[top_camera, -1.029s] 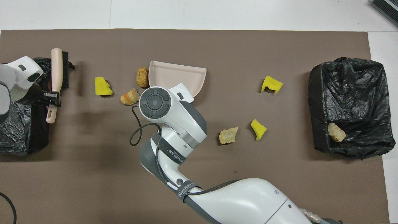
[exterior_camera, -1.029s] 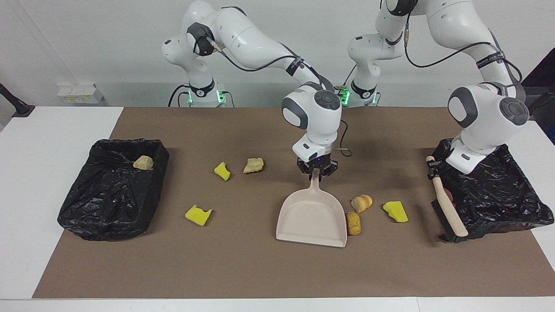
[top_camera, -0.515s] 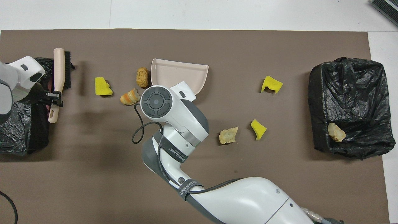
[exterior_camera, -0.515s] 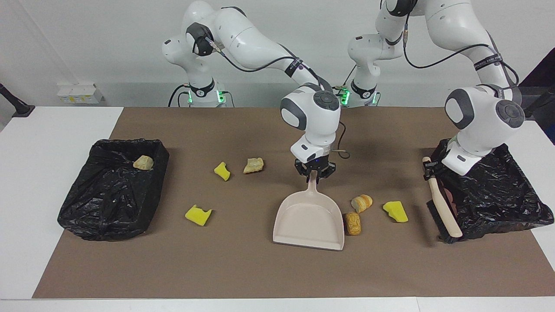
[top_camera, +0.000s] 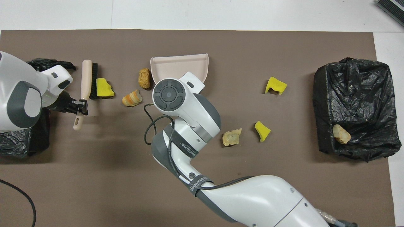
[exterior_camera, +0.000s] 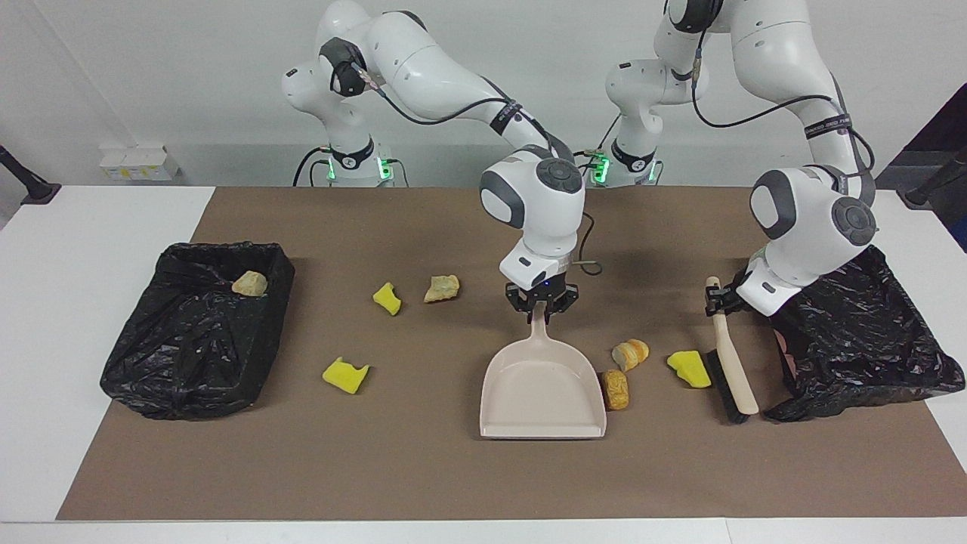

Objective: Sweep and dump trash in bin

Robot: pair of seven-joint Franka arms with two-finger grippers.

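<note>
Brown matting is covering the table, and most of the trash is still lying loose on it. The right gripper, coming from the base at the right arm's end, is holding its jaws clamped on the handle of the dustpan, whose pan is resting flat on the mat with its open lip pointing away from the robots. The left gripper is keeping its jaws clamped on the handle of the brush, whose bristles are touching a yellow sponge chunk.

Between that chunk and the dustpan, two bread lumps are waiting: one just beside the pan and another touching its side wall. Toward the right arm's end, a yellow chunk and a tan lump are lying near each other, with one more yellow chunk farther from the robots.

Only one tan scrap is sitting in the black-lined bin at the right arm's end; a second lined bin is standing at the left arm's end. By my judgement the sweeping is barely beginning: the dustpan is empty, six scraps are left, and no dump is yet in hand.
</note>
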